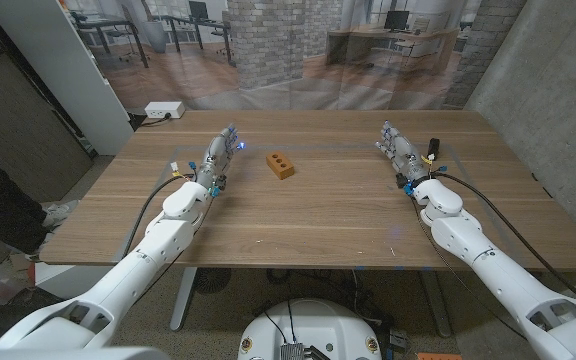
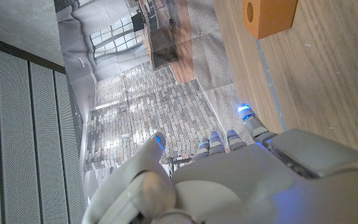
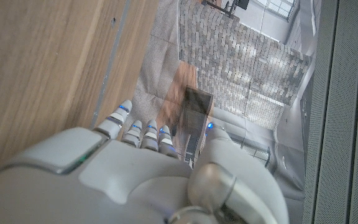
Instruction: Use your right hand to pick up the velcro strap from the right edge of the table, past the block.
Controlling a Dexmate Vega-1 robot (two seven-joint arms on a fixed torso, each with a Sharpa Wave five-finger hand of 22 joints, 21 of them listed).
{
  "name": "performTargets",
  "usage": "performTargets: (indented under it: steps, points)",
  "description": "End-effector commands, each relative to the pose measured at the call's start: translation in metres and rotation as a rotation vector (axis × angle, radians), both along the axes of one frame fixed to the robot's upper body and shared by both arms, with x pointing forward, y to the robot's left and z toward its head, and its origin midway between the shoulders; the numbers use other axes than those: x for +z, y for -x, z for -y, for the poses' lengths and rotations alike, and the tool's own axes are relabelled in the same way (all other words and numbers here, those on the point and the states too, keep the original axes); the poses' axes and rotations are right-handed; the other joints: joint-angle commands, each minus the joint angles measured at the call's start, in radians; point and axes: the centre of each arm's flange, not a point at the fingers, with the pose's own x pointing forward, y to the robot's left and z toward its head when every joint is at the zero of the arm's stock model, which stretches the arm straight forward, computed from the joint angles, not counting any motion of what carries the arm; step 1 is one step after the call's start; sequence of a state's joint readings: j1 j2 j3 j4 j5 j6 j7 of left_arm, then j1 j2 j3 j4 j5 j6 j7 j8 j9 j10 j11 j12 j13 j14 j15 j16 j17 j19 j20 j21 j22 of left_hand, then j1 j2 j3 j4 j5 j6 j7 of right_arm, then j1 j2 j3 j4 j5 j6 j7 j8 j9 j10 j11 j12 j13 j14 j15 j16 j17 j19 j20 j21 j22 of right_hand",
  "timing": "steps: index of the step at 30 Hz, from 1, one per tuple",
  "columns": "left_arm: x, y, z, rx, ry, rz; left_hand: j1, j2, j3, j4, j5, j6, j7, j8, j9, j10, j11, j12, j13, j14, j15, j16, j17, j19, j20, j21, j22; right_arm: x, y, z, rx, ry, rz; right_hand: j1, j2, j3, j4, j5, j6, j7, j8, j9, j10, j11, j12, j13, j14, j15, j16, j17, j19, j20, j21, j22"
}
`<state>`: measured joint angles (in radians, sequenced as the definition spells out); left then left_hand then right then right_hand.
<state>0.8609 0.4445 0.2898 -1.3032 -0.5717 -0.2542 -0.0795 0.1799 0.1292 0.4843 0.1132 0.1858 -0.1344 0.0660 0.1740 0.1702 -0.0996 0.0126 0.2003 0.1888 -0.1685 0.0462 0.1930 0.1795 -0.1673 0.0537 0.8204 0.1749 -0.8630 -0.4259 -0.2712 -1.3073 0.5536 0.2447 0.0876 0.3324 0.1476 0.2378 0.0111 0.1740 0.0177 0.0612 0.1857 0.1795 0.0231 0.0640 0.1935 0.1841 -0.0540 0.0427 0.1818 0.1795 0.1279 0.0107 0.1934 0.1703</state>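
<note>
We see the long wooden table (image 1: 318, 210) from the head view, with both white robot arms reaching forward over it from the near corners. Our right hand (image 1: 398, 150) is held on its edge above the right part of the table, fingers stretched out straight and close together, pointing away toward the far edge; it has hold of nothing. Our left hand (image 1: 222, 152) mirrors it above the left part, fingers likewise extended and holding nothing. Between the two hands, nearer the left one, lies a small orange rectangular block (image 1: 282, 166) with dark round holes in its top face; it touches neither hand. Just beside the right hand, on its outer side, sits a small dark object with a yellow bit (image 1: 432, 150), which may be the velcro strap, though it is too small for us to tell. A white power strip (image 1: 164, 110) lies on the table at its far left corner.
</note>
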Motion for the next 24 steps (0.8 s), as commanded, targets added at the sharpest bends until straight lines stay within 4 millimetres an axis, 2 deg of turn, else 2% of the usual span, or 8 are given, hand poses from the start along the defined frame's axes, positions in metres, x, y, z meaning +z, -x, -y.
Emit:
performTargets:
  steps: [1,24]
  points:
    - [-0.002,0.001,-0.007,0.012,0.016,-0.004,0.01,0.002,0.006,-0.001,0.007,-0.006,0.0,0.007,0.003,-0.011,-0.001,0.006,0.003,-0.018,0.001,0.005,0.004,-0.062,0.0,0.007,0.003,0.001,0.001,0.005,-0.017,-0.001,0.0,0.012,-0.003,0.008,-0.003,0.005,0.001,0.008,0.006,0.005,0.0,0.008,0.004,0.003,-0.009,-0.001,0.006,0.001,0.008,-0.001,0.006,0.005]
    - [-0.004,0.001,-0.01,0.012,0.027,-0.003,0.008,0.001,0.006,-0.002,0.007,-0.007,0.0,0.007,0.003,-0.01,0.001,0.006,0.003,-0.018,0.001,0.005,0.004,-0.06,-0.001,0.001,0.003,0.018,0.003,0.007,-0.048,0.058,0.028,0.025,-0.007,0.014,-0.019,0.005,-0.002,0.009,0.005,0.005,-0.004,0.01,0.001,0.003,-0.011,0.0,0.004,-0.001,0.006,0.001,0.005,0.005]
